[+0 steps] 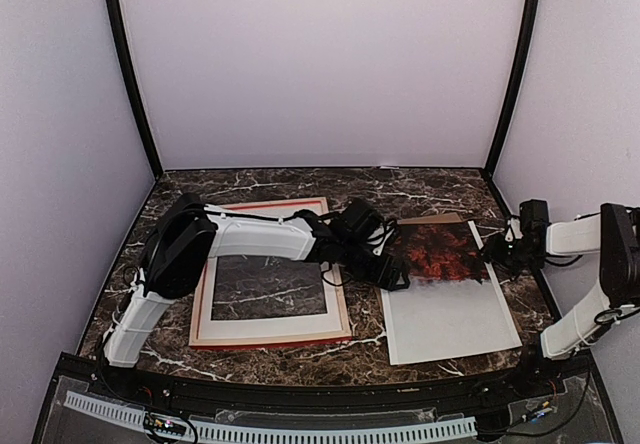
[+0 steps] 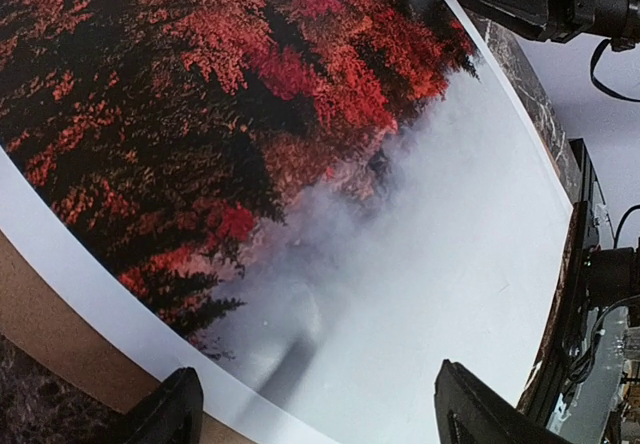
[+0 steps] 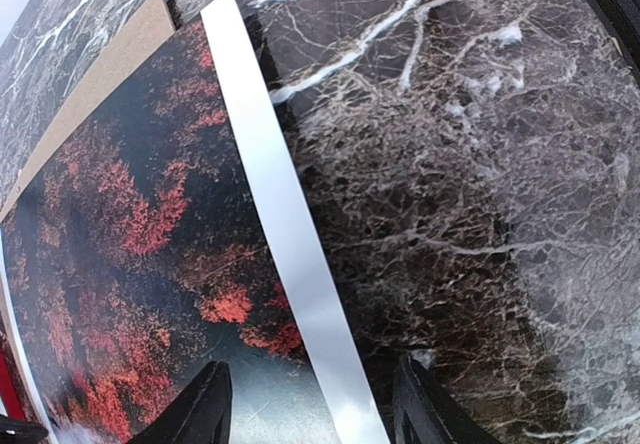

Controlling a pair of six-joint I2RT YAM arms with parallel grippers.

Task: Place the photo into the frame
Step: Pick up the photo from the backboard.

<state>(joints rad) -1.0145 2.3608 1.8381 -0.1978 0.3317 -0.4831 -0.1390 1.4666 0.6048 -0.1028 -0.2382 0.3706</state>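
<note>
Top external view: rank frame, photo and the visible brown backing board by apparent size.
1. frame, slightly larger, though the left arm hides part.
2. photo.
3. backing board, only a thin strip showing.

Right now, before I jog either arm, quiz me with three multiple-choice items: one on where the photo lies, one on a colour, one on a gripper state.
1. Where does the photo lie relative to the frame?
A) inside it
B) to its right, apart
C) on top of its far rail

2. What colour is the table?
A) dark brown marble with white veins
B) plain white
C) green

3. The left gripper is:
A) shut on the photo
B) shut on the frame
C) open over the photo

Answers:
1 B: the top view shows bare table between them.
2 A: the veined dark surface shows all round.
3 C: its jaws stand wide apart above the print.
</note>
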